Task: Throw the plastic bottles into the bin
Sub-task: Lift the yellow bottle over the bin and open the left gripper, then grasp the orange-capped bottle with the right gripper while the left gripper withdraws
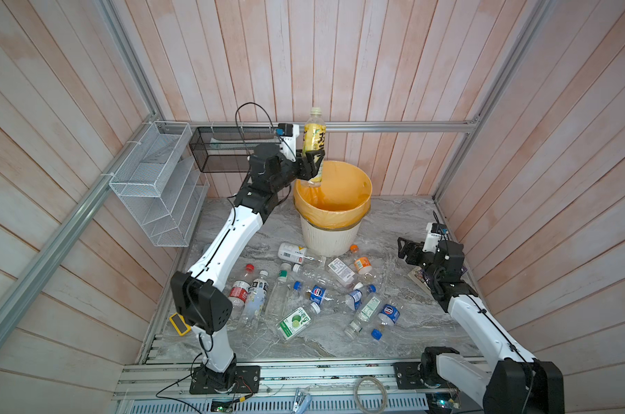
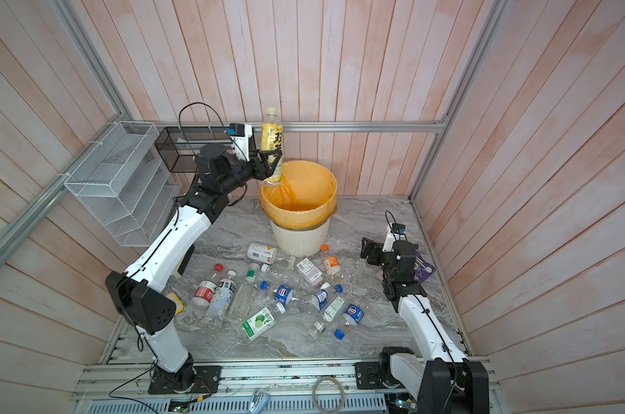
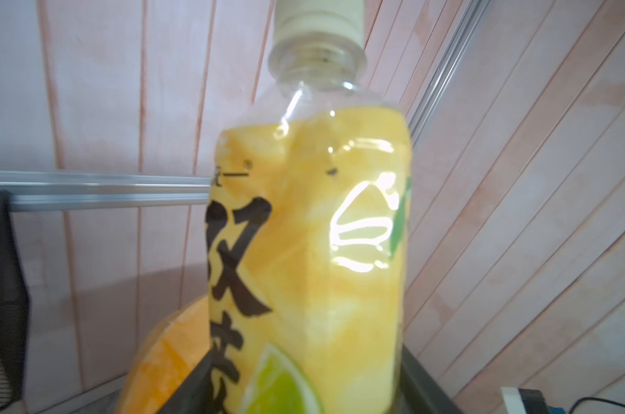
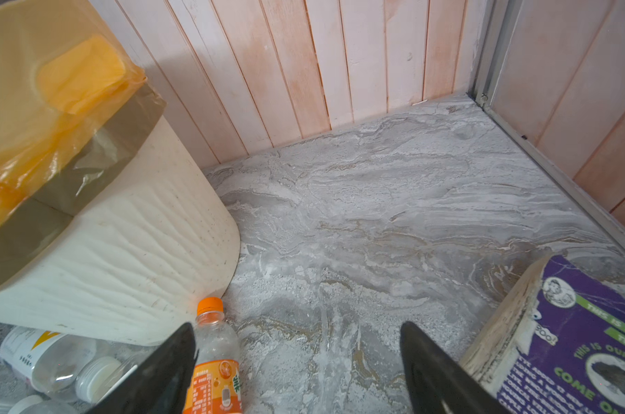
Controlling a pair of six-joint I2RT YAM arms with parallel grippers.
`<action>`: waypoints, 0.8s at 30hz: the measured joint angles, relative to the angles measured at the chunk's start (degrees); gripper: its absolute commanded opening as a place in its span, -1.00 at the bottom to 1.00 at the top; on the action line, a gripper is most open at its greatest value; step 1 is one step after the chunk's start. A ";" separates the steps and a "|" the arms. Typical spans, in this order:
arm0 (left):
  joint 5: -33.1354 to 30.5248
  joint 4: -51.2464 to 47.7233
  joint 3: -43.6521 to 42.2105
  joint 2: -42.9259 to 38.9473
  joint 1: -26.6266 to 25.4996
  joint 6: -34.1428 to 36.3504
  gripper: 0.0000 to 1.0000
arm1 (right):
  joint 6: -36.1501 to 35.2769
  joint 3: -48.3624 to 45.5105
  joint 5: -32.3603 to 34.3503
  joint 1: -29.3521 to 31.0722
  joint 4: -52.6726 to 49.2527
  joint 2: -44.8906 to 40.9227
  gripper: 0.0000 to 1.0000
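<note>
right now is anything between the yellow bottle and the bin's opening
nothing visible does; the yellow bottle, upright in the left hand, hangs over the bin and its open mouth, near the rim

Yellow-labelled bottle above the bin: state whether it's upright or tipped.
Upright: the yellow-labelled bottle stands vertical, cap on top, between the jaws of the left gripper, above the bin.

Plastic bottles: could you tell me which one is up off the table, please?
The yellow-labelled bottle, upright in the left end effector above the bin; every other bottle is on the table.
</note>
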 measured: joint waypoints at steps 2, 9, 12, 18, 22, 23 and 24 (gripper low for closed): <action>-0.74 -4.61 5.62 3.43 -0.57 -0.63 0.99 | -0.04 0.11 0.04 0.00 -1.09 -0.68 0.81; -8.37 -12.09 4.22 -0.02 -0.83 0.59 0.99 | -0.39 0.11 0.33 -0.02 -3.87 -2.29 0.81; -10.99 -9.94 -5.44 -8.02 -1.33 2.10 0.99 | -0.42 0.11 0.33 -0.02 -4.26 -2.29 0.80; -16.46 -2.45 -22.49 -22.67 -1.90 5.03 0.99 | -0.83 0.94 -1.09 0.92 -5.22 -0.81 0.79; -20.65 0.61 -36.44 -30.51 -0.98 5.51 0.99 | -2.08 2.56 -1.44 5.20 -6.27 2.34 0.74; -21.22 0.83 -39.47 -31.87 -0.33 5.25 0.99 | -2.36 3.26 -1.44 6.69 -6.75 3.72 0.71; -21.49 0.96 -42.34 -32.98 0.61 4.85 0.99 | -2.54 3.93 -1.40 7.80 -7.23 4.94 0.68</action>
